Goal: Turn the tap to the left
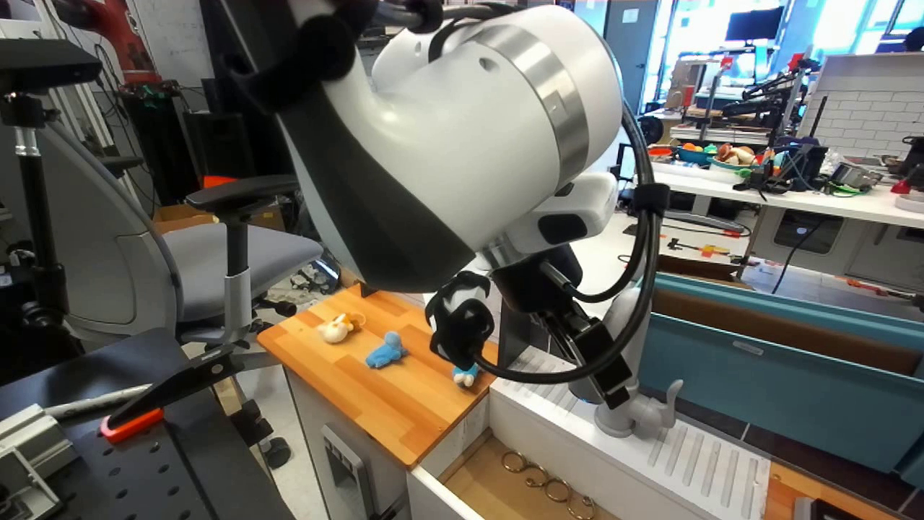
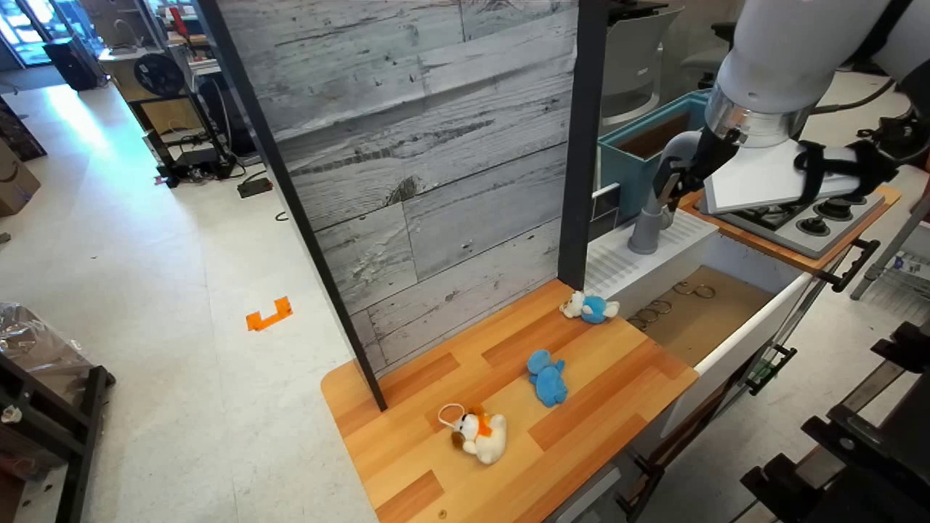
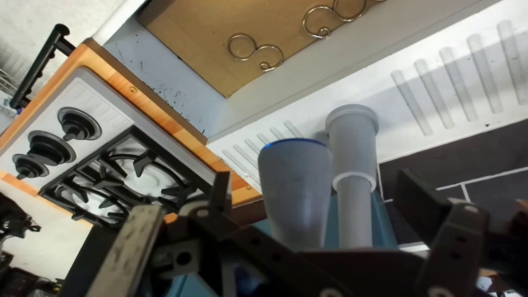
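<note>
Nearest in the wrist view, the gripper (image 3: 317, 189) is hanging with fingers (image 3: 418, 202) spread, the tap (image 3: 353, 144) showing between them and open room showing on both sides (any contact lower down is escaping me). The tap is rising from the white ledge (image 3: 381, 88), between its edge along the dark tiles (image 3: 429, 171) and its edge along the basin (image 3: 297, 78). Curled wires (image 3: 256, 50) are lying near the basin's ledge-side edge. Farther off, a teal bin (image 1: 772, 390) is sitting past the tiles.

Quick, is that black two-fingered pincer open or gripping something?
Black two-fingered pincer: open, holding nothing; the light grey matte gooseneck tap shows between its spread fingers in the wrist view.
</note>
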